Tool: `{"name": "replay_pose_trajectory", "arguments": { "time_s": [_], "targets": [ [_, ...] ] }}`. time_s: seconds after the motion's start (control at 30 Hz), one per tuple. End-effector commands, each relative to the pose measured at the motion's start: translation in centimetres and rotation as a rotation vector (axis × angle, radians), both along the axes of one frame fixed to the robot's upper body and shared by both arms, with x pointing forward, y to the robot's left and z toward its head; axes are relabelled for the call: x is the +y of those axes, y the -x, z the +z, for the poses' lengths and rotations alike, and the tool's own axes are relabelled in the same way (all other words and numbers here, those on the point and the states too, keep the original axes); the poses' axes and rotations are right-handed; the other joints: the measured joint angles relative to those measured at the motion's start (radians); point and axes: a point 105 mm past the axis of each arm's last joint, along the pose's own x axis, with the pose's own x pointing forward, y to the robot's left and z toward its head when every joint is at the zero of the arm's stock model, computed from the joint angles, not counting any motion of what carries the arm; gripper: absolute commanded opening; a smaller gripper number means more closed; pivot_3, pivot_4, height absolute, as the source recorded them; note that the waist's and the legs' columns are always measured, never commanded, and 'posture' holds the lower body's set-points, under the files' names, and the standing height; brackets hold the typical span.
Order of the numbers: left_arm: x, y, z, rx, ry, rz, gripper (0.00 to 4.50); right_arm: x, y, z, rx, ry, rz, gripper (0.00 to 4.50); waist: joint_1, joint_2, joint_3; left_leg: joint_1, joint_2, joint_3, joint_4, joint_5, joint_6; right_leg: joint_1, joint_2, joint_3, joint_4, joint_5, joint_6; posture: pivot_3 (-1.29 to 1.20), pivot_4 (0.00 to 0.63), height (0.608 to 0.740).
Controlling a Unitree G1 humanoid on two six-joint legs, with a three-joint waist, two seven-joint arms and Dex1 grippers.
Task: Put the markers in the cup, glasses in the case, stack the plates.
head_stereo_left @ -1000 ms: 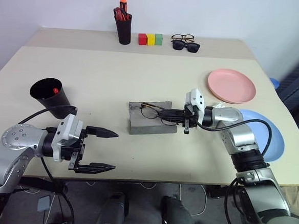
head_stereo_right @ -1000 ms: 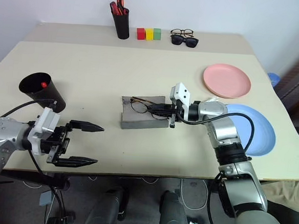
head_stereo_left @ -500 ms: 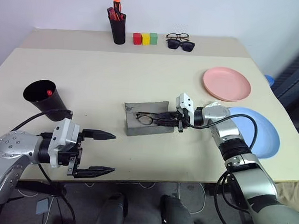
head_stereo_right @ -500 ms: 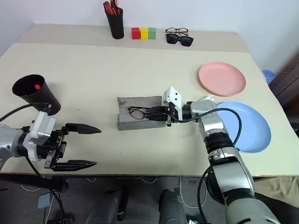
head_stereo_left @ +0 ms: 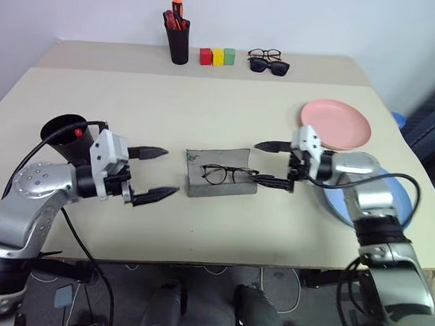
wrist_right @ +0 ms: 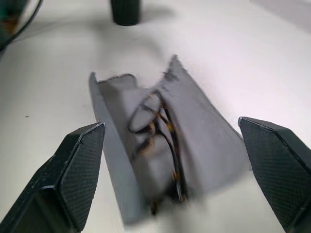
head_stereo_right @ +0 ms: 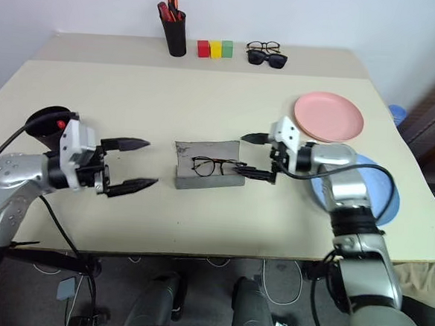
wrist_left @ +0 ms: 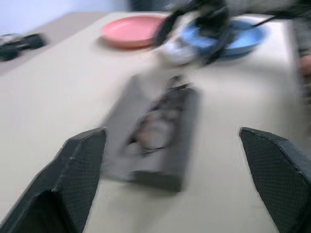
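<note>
Grey case lies open at mid-table, lid raised on its far side; the glasses rest inside it, lenses side by side along its length, one temple reaching past the case's right end. The cup stands upright near the table's left edge, mouth showing a red marker within; a second marker cannot be made out. At the far edge, a pen holder carries bunched red and orange pens; beside it sit three coloured blocks, then two more pairs of spectacles.

The pink plate lies flat near the right edge. The blue plate lies nearer the robot, just beside it, unstacked and partly covered by the right forearm.

Bare table stretches between the case and the far row, and along the near edge in front of the case.

Left gripper hovers just left of the case, in front of the cup, pointing toward the case, jaws wide and empty. Right gripper hovers just right of the case, pointing toward it, jaws wide and empty, the lower finger close to the protruding temple; contact cannot be judged.
</note>
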Motion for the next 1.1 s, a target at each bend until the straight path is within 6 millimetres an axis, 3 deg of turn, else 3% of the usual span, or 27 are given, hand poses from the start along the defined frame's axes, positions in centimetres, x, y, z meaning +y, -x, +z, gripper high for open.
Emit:
{"name": "replay_pose_trajectory", "arguments": {
  "time_s": [0.03,0.2,0.43,0.67,0.83,1.1],
  "targets": [
    [-0.3,-3.2,0.4,-0.056,-0.027,0.070,2.69,-2.0,1.7,1.2,-0.048,-0.030,-0.123,4.50,0.001,0.000,0.000,0.000,0.000,0.000,0.001,0.000,0.000,0.000,0.000,0.000,0.000,0.000,0.000,0.00,0.150,0.740],
    [-2.5,-7.2,1.1,-0.117,-0.046,0.092,0.09,-4.2,3.4,-0.6,-0.028,-0.017,-0.284,4.50,-0.008,-0.001,0.000,0.000,0.000,0.001,0.003,0.000,0.000,0.001,0.000,0.000,-0.001,0.000,0.000,0.00,0.150,0.740],
    [-5.5,-11.7,1.6,-0.195,-0.190,0.100,0.04,-5.2,5.5,-3.2,0.006,0.008,-0.386,4.50,-0.006,-0.001,0.000,-0.001,0.000,0.001,0.004,0.000,0.000,0.001,0.000,0.000,-0.001,0.000,0.000,0.00,0.150,0.740],
    [-8.1,-12.9,1.0,-0.188,-0.294,0.006,0.04,-6.5,8.2,-4.9,0.011,0.058,-0.431,4.50,-0.006,-0.003,0.001,-0.002,0.000,0.001,0.005,0.000,0.001,0.002,0.000,0.000,-0.002,0.000,0.001,0.00,0.150,0.740],
    [-9.2,-12.7,1.1,-0.174,-0.286,-0.053,0.04,-5.9,8.0,-4.8,-0.007,0.029,-0.427,4.50,-0.009,-0.003,0.001,-0.002,0.000,0.001,0.005,0.000,0.001,0.002,0.000,0.000,-0.002,0.000,0.001,0.00,0.150,0.740],
    [-8.6,-13.0,2.0,-0.199,-0.275,-0.029,0.04,-1.5,5.2,-5.8,0.025,-0.026,-0.246,4.50,-0.008,-0.004,0.002,-0.002,0.000,0.000,0.005,0.000,0.001,0.002,0.000,0.000,-0.001,0.001,0.000,0.00,0.150,0.740]
  ]
}}
